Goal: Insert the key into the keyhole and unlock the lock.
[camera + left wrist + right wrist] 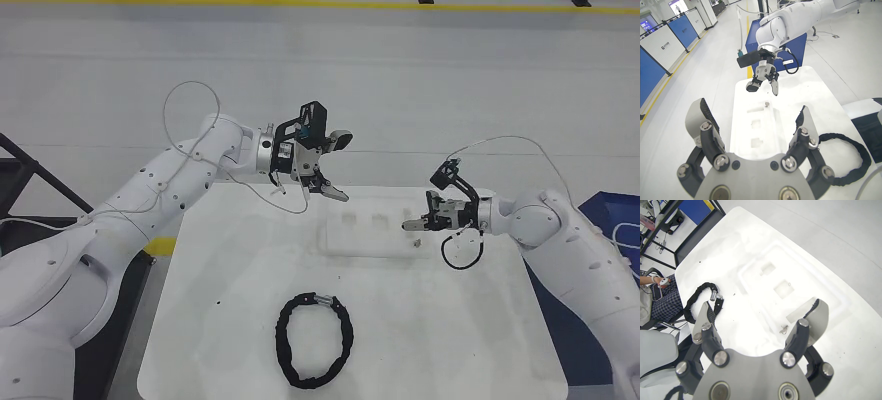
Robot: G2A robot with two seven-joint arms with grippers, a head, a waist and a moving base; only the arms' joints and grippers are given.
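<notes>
At the tray's [345, 240] end nearest the right arm, the key [783, 330] is lying loose on the flat foam, just beside the long slot [800, 311] cut into it. The right jaws hang over it, spread wide and gripping nothing, with the key down between them but closer to one side. The left jaws are parked over the tray's other end, also wide open and empty.

Honestly, my worry is that the key is tiny and flat. If the jaws come down off-centre, I reckon one tip nudges it into the slot, or it gets pinched crooked and is useless for lining up.

The second problem is the chain lock [838, 136]. It's well apart from the tray, on the robot's side of the bench [470, 350], and nothing is holding it. It looks floppy, so I'd guess pushing a key at its metal end [713, 294] just shoves it around. I can't tell which way the keyhole faces.
</notes>
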